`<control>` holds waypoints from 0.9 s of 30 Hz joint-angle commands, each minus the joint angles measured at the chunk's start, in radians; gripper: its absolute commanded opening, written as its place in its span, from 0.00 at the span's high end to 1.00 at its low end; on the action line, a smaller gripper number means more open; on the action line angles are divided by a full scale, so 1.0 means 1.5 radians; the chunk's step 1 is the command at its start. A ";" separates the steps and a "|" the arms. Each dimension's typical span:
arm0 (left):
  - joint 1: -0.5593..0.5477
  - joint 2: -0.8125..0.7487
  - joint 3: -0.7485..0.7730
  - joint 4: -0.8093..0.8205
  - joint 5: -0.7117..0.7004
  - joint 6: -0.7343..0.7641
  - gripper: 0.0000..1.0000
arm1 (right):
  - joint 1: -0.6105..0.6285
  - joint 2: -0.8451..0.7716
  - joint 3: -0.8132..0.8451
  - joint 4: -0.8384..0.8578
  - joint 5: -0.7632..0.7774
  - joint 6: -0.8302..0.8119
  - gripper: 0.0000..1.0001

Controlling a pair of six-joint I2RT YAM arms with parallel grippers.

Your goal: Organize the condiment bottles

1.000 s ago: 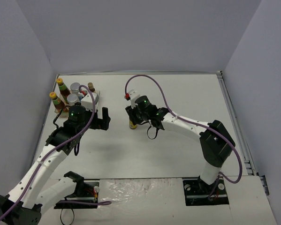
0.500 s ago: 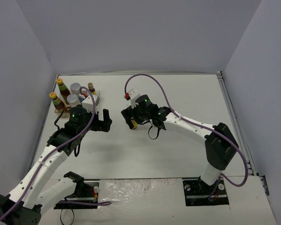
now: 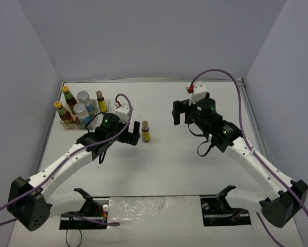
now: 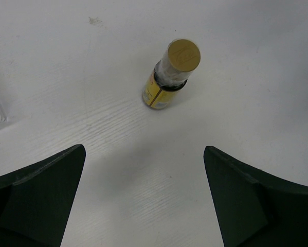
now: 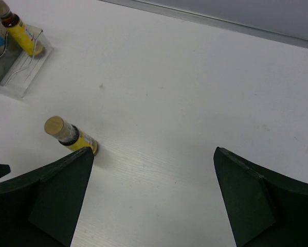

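The white table (image 3: 195,159) carries a clear rack (image 5: 20,72). The left pincer (image 4: 144,154) hovers just right of the rack, spread wide and empty. The right pincer (image 5: 154,154) hangs well to the rack's right, also spread with nothing in it. Inside the rack stand two slim bottles (image 3: 67,96), two jars (image 3: 83,98) and a tiny bottle (image 3: 100,101). A loose yellow-labelled bottle (image 3: 145,131) stands upright on the table right of the rack, just ahead of the left pincer.
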 commanded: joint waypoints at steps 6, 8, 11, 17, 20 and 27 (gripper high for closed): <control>-0.048 0.141 0.093 0.185 -0.071 -0.004 0.07 | -0.021 -0.083 -0.043 -0.025 0.050 0.042 0.00; -0.049 0.162 0.104 0.196 -0.076 -0.001 0.10 | -0.022 -0.095 -0.047 -0.034 0.055 0.044 0.00; -0.049 0.206 0.123 0.204 -0.075 0.002 0.13 | -0.024 -0.114 -0.051 -0.046 0.063 0.044 0.00; -0.049 0.253 0.146 0.207 -0.072 -0.001 0.30 | -0.026 -0.135 -0.062 -0.061 0.073 0.045 0.00; -0.050 0.261 0.145 0.205 -0.067 -0.008 0.44 | -0.027 -0.139 -0.065 -0.065 0.079 0.043 0.00; -0.054 0.239 0.139 0.179 -0.066 -0.014 0.76 | -0.029 -0.134 -0.067 -0.065 0.085 0.036 0.00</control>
